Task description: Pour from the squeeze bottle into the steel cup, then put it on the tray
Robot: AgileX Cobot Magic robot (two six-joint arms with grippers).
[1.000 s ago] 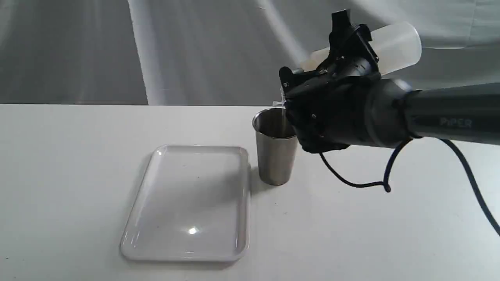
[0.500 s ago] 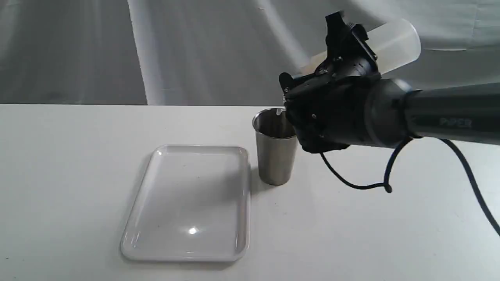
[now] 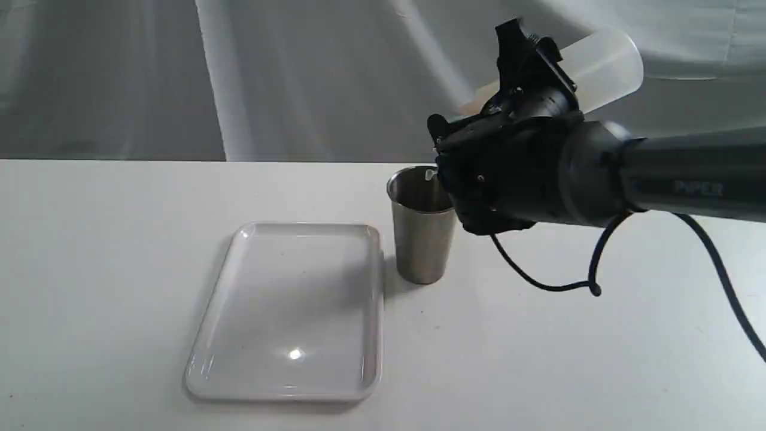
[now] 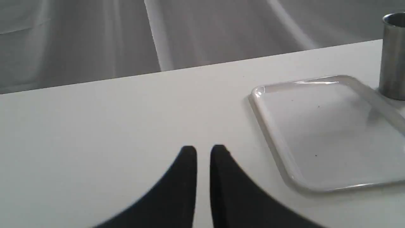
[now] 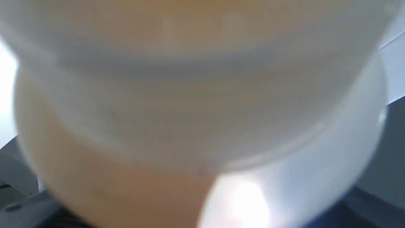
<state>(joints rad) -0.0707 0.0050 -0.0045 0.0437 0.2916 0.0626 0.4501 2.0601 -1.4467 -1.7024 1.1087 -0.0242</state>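
The squeeze bottle (image 3: 601, 63) is tilted with its base up and to the right, and my right gripper (image 3: 529, 78) is shut on its body above and to the right of the steel cup (image 3: 422, 239). The gripper hides its nozzle; only a small white tip (image 3: 429, 174) shows over the cup's rim. No stream is visible. In the right wrist view the bottle (image 5: 196, 104) fills the frame, amber liquid inside. The white tray (image 3: 209, 335) lies left of the cup. My left gripper (image 4: 203, 150) is shut and holds nothing, low over bare table; nearby are the tray (image 4: 269, 126) and cup (image 4: 392, 57).
A white table (image 3: 90, 251) carries everything, and a grey draped cloth (image 3: 179, 78) hangs behind its far edge. A black cable (image 3: 556, 281) loops down from the right arm to the right of the cup.
One second ago a thin stream ran from the nozzle into the cup; it has stopped. The right gripper has turned the bottle slightly steeper. Tray and cup have not moved.
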